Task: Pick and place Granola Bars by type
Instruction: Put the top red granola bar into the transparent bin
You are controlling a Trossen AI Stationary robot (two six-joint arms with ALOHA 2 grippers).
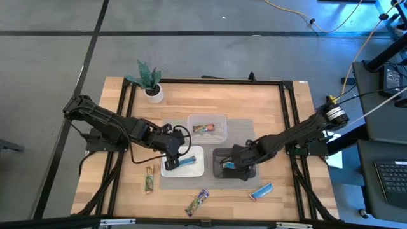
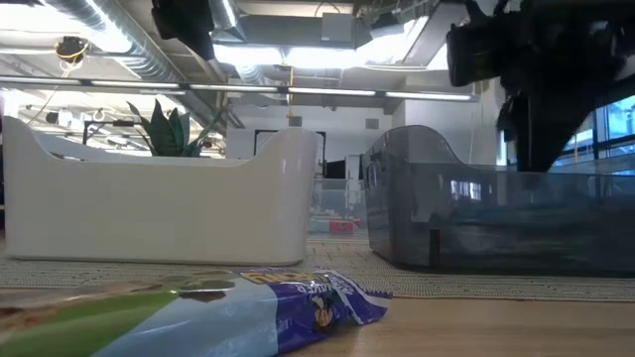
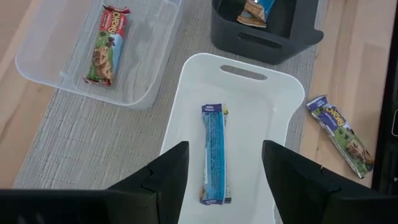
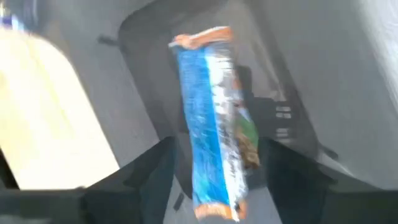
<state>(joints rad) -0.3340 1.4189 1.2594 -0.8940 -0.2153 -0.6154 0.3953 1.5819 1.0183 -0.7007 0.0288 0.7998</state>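
Over the white tray point(image 1: 198, 166), the left gripper point(image 3: 224, 180) hangs with fingers spread, a blue bar point(image 3: 213, 152) lying released below. Reaching across, the right gripper point(image 4: 214, 180) sits above the black tray point(image 1: 250, 172), spread around another blue-wrapped bar point(image 4: 214, 118).

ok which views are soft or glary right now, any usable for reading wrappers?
Right wrist view: motion-smeared, the blue bar over the black tray unreadable. Low view: foreground green-purple bar out of focus, ceiling lights blown out. Left wrist view: sharp, print legible on the bar in the clear bin. High view: even light, bars too small.
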